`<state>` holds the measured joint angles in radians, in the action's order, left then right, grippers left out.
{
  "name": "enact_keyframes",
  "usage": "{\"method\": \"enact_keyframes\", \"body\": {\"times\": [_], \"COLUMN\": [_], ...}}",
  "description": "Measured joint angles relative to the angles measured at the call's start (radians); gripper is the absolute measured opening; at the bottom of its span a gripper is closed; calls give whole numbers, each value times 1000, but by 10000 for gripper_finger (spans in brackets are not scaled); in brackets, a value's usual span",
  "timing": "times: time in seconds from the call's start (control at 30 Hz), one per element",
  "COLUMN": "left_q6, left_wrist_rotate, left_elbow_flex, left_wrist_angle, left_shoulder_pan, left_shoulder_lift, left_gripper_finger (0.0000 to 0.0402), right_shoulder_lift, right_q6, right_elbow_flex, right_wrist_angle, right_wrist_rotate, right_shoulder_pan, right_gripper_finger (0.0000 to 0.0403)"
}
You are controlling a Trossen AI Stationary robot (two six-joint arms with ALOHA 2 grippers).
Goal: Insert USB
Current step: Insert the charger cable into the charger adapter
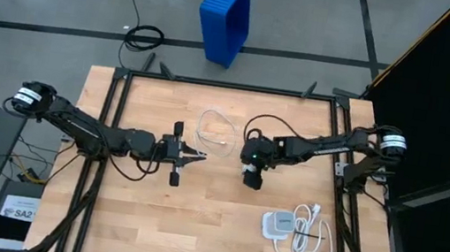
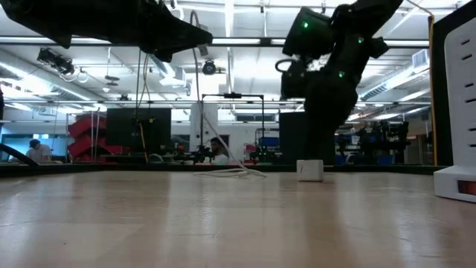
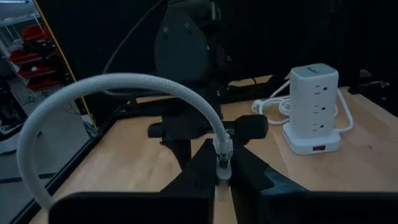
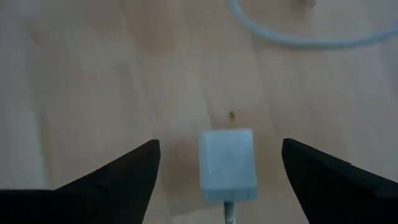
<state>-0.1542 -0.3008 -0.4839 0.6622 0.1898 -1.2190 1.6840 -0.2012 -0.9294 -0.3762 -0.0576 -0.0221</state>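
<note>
Mid-table, left gripper pinching USB plug; right gripper wide — white cube between; socket block near.

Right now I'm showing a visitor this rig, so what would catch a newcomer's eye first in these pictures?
First, the left gripper at mid-table, pinching the plug of the thin white USB, which arcs away in a loop. Next, the right gripper, open, hanging straight above a small white cube on the table. Then the white socket block with its thick coiled cord, near the right front corner.
</note>
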Motion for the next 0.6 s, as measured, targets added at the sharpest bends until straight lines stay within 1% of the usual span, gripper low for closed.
{"method": "enact_keyframes", "body": {"times": [0.17, 0.37, 0.47, 0.6], "left_q6": [1, 1, 2, 2], "left_wrist_rotate": [1, 1, 1, 1], "left_elbow_flex": [0, 0, 0, 0], "left_wrist_angle": [-5, -3, -3, -4], "left_shoulder_pan": [0, 0, 0, 0], "left_shoulder_lift": [0, 0, 0, 0], "left_gripper_finger": [7, 7, 7, 7], "right_shoulder_lift": [37, 36, 38, 49], "right_q6": [-2, -4, -4, -5], "right_elbow_flex": [-1, 0, 0, -1], "right_wrist_angle": [6, -8, -14, -14], "right_wrist_rotate": [-2, -1, -1, -1], "right_shoulder_pan": [-5, -6, -6, -7], "right_gripper_finger": [317, 296, 274, 223]}}
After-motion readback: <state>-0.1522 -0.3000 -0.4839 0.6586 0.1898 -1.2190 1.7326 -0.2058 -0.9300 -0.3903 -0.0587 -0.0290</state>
